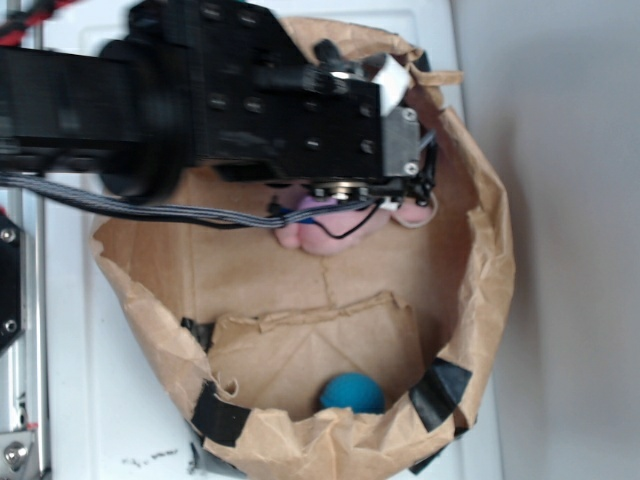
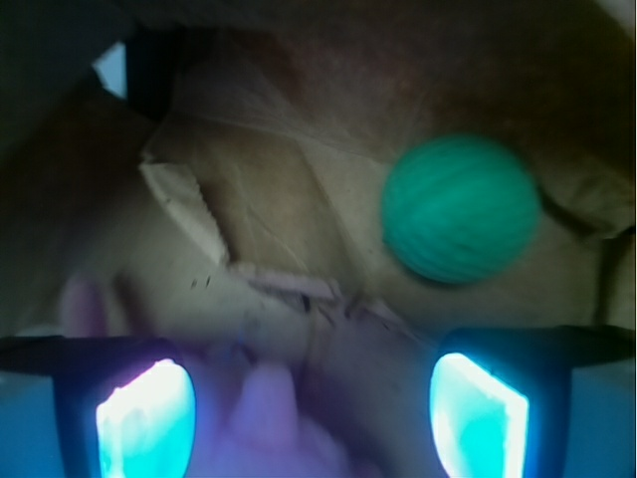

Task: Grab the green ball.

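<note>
The green ball is visible in both views. My gripper (image 1: pixel 372 203) hangs inside a brown paper bag (image 1: pixel 480 250), right over a pink plush toy (image 1: pixel 325 232). In the wrist view the gripper (image 2: pixel 314 403) is open, its two fingers (image 2: pixel 144 418) wide apart with only the pink plush toy (image 2: pixel 269 408) below the gap. The ball (image 1: pixel 352 392) lies at the bag's near side, beyond a folded paper flap (image 1: pixel 310 318). The wrist view shows the same teal ball (image 2: pixel 461 209) ahead to the upper right, well away from the fingers.
The bag's crumpled walls ring the whole work area, with black tape patches (image 1: pixel 440 392) on the rim. The bag stands on a white surface (image 1: pixel 80 400). My black arm (image 1: pixel 200 90) covers the bag's upper left part.
</note>
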`<state>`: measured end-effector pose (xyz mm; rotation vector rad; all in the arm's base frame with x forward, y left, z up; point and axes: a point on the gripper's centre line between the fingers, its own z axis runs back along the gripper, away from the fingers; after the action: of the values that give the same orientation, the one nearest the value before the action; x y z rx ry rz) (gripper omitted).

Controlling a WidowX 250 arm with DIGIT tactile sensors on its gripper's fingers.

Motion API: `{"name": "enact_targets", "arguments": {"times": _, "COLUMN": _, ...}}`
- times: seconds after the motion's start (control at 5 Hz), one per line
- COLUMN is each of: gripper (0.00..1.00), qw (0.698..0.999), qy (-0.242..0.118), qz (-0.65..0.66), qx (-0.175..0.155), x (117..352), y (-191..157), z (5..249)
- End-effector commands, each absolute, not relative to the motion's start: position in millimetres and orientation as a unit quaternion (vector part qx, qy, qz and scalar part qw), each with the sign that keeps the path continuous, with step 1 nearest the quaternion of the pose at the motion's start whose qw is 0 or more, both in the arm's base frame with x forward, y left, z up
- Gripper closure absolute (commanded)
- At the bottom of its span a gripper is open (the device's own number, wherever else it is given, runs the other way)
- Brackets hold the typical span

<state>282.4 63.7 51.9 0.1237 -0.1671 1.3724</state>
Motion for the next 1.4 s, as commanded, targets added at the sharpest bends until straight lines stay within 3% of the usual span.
{"name": "enact_targets", "arguments": {"times": 0.0, "gripper": 0.0, "qw": 0.754, "qy": -0.074, "qz": 0.651, "qx": 0.052, "x": 261, "y": 86, "z": 79}}
{"name": "enact_targets", "arguments": {"times": 0.4, "gripper": 0.0, "qw": 0.744, "qy": -0.096, "qz": 0.655, "qx": 0.089, "x": 252, "y": 93, "z": 64}}
{"name": "enact_targets", "arguments": {"times": 0.6, "gripper": 0.0, "qw": 0.737, "qy": -0.108, "qz": 0.661, "qx": 0.09, "x": 245, "y": 102, "z": 66}}
{"name": "enact_targets", "arguments": {"times": 1.0, "gripper": 0.0, "qw": 0.728, "qy": -0.139, "qz": 0.661, "qx": 0.12, "x": 236, "y": 104, "z": 39}}
{"name": "enact_targets", "arguments": {"times": 1.2, "gripper": 1.0, "qw": 0.727, "qy": -0.147, "qz": 0.66, "qx": 0.114, "x": 228, "y": 100, "z": 37}}
